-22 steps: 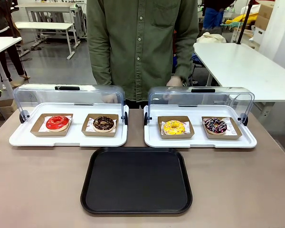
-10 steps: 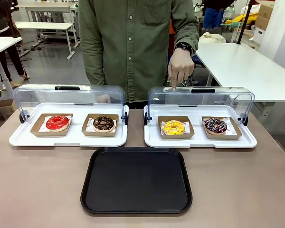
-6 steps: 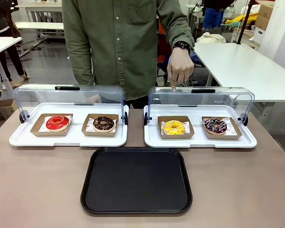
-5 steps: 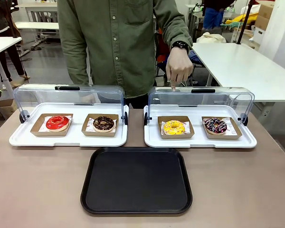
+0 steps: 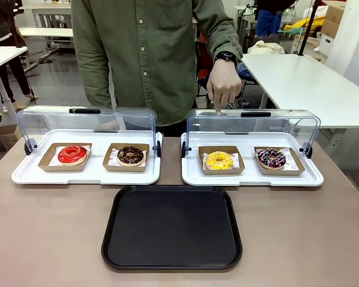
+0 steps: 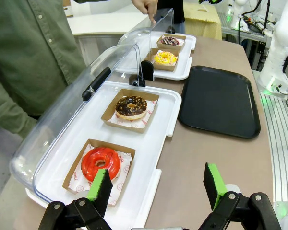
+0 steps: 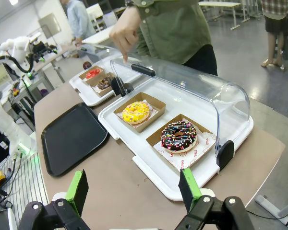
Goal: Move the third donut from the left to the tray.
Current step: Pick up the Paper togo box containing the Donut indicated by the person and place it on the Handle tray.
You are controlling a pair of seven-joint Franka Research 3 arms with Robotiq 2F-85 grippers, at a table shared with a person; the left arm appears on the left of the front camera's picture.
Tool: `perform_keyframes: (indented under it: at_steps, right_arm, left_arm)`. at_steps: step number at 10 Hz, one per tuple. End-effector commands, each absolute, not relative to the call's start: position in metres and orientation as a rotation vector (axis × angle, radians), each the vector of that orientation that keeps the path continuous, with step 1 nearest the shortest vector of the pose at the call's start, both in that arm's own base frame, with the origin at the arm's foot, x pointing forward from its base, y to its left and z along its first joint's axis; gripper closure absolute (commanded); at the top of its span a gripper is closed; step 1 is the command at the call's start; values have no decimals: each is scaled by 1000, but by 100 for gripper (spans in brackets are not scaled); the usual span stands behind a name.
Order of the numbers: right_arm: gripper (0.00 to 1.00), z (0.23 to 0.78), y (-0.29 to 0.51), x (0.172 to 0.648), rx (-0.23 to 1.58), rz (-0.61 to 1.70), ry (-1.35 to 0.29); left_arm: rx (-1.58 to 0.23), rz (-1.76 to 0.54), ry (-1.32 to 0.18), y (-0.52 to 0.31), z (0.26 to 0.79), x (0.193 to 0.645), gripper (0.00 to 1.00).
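The yellow-glazed donut (image 5: 219,159) lies in its brown cardboard holder on the right white tray (image 5: 251,178), third from the left; it also shows in the left wrist view (image 6: 165,58) and the right wrist view (image 7: 135,111). The black tray (image 5: 172,228) lies in front of both white trays, bare. A person's hand (image 5: 222,86) points a finger down onto the right tray's clear lid, above the yellow donut. My left gripper (image 6: 157,189) is open beside the left white tray. My right gripper (image 7: 133,190) is open near the right white tray's corner.
A red donut (image 5: 72,154) and a chocolate donut (image 5: 130,155) sit on the left white tray (image 5: 84,175). A sprinkled chocolate donut (image 5: 271,158) lies right of the yellow one. Both clear domed lids (image 5: 87,119) stand open at the back.
The person has shifted left and raised a hand from behind the right lid, setting a fingertip on top of it. The donuts and trays have not moved.
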State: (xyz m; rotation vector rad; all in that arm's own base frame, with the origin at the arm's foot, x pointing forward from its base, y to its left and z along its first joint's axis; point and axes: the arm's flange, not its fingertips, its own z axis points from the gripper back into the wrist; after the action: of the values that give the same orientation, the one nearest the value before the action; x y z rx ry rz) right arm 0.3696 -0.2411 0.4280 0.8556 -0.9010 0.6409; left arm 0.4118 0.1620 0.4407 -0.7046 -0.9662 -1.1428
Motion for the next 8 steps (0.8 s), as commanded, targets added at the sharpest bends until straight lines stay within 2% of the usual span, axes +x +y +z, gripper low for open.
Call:
perform_keyframes:
  at_steps: [1,3,5,8]
  right_arm:
    - [0,427,-240,370,857,659,-930]
    - [0,428,-241,370,856,641,-901]
    - [0,445,-185,380,770,741,-928]
    - [0,457,-100,392,631,921,-798]
  left_arm:
    - [-713,-1147,-973,163,443,413,0]
    - [-713,-1147,-973,163,443,413,0]
    - [-713,-1147,-973,163,443,413,0]
    - [-713,-1147,-973,163,443,413,0]
